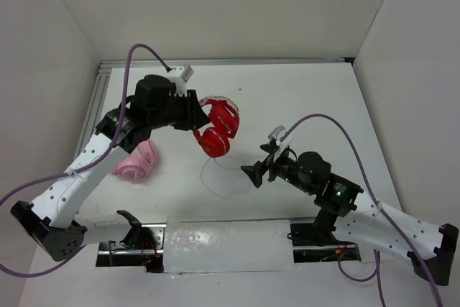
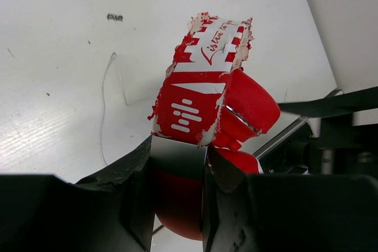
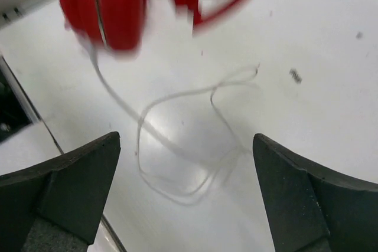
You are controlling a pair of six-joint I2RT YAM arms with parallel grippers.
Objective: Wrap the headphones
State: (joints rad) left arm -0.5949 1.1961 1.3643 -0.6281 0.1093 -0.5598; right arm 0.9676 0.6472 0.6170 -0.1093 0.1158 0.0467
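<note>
Closest to the left wrist camera, the black two-finger left gripper [image 2: 180,166] is closed narrowly on the headband of the bright red over-ear headphones [image 2: 207,98]. Its fingers press on either side of a silvery stretch of the band. Above the grip, the band's red and white printed covering looks torn and frayed along its edges. A round red cup hangs beside the grip and another sits below it. The lower cup hangs clear of the white table [image 1: 302,98].

A long thin white cable [image 3: 177,94] runs down from one red cup. It lies on the table just below the headphones in a few loose, open loops. No turn of it shows around the band or either cup.

The black right gripper [image 3: 184,140] hovers above those loops, near the headphones on the side away from the left arm. Its fingers are spread wide and hold nothing.

A pair of pale pink headphones [image 1: 136,162] lies on the table on the other side of the red pair, under the left arm.

By the look of it, the wrapping itself is not yet under way. The headphones are gripped and steadied, and that much is done. The cable has yet to be picked up, wound around them and its end secured, so nearly all the task is left.
</note>
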